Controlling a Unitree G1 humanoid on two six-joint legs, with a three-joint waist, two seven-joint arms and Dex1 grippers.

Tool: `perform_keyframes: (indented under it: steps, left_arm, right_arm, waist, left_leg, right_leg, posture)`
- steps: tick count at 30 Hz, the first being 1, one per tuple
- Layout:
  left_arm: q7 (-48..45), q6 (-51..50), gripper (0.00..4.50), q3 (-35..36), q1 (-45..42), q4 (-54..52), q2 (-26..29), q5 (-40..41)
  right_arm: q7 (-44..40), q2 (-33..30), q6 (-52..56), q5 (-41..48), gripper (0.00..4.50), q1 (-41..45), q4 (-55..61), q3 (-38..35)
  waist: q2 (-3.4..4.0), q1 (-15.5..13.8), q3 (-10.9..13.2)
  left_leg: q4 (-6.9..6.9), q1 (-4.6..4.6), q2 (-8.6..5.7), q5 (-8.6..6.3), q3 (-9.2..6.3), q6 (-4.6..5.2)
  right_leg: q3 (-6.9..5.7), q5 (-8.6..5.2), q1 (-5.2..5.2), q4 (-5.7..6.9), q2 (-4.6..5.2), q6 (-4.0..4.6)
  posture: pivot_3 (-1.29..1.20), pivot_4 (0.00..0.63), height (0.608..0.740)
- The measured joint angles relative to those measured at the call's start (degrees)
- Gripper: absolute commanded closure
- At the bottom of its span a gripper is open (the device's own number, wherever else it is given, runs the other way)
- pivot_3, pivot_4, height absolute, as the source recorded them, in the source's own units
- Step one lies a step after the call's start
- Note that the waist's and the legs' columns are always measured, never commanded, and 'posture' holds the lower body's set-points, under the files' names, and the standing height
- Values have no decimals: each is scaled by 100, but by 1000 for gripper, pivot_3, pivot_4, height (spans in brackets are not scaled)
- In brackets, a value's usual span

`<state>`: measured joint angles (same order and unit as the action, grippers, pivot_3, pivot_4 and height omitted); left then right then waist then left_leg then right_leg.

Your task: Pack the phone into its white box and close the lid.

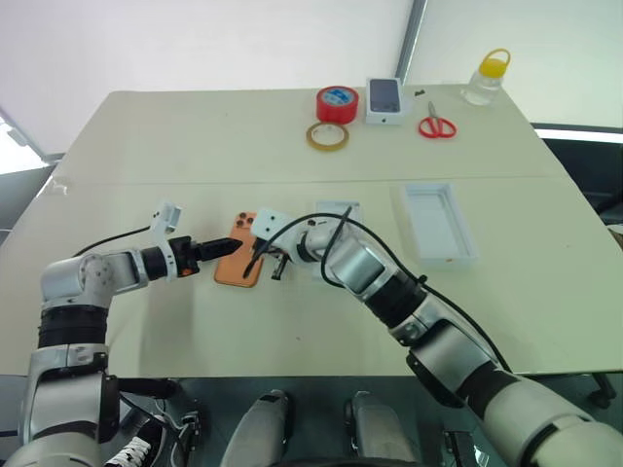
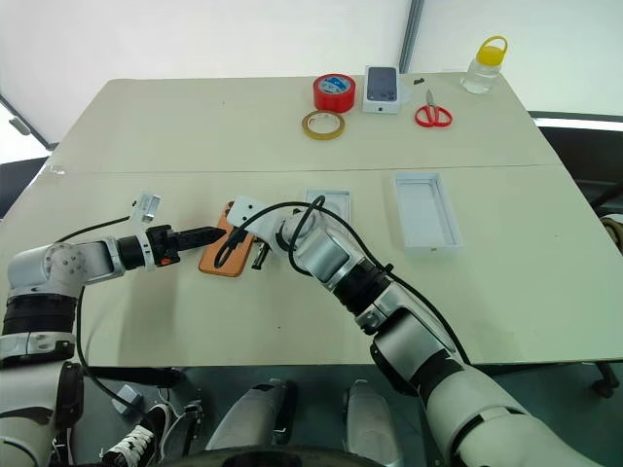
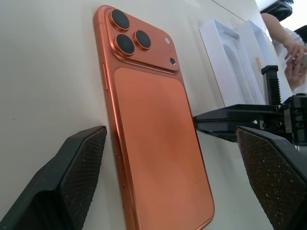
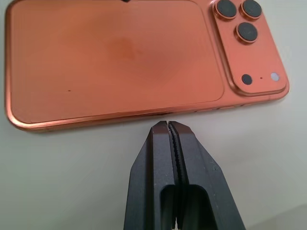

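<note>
The orange phone [image 1: 237,270] lies back up on the table, its camera lenses [image 3: 127,33] at the far end. My left gripper [image 1: 220,249] is open at the phone's left side, its fingers [image 3: 72,182] spread by the middle of the phone's long left edge. My right gripper [image 4: 168,125] is shut, and its tip rests against the phone's long right edge. The white box [image 1: 338,207] sits just beyond, partly hidden by my right arm. The lid [image 1: 438,222] lies open side up, further right.
At the table's far edge are a red tape roll [image 1: 337,103], a tan tape ring [image 1: 327,136], a white box with a printed phone [image 1: 385,99], red scissors [image 1: 437,125] and a yellow-capped bottle [image 1: 487,78]. A person's hands [image 3: 290,48] show beyond the trays.
</note>
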<state>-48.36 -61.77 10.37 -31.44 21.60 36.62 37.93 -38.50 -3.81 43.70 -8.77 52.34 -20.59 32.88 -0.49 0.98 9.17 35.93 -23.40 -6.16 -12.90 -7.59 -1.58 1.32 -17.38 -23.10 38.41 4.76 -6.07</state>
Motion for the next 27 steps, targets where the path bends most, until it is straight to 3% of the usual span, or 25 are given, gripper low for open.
perform_keyframes:
  steps: [27]
  left_arm:
    - [749,-804,0,141,-421,-407,-728,-430]
  right_arm:
    - [-98,-174,-241,-353,4474,-55,-78,-15]
  waist:
    - [31,-34,-56]
  left_leg:
    - [5,7,-5,-2,-10,3]
  right_leg:
    - [-7,-1,23,-8,0,-1]
  posture:
    - [0,150,740]
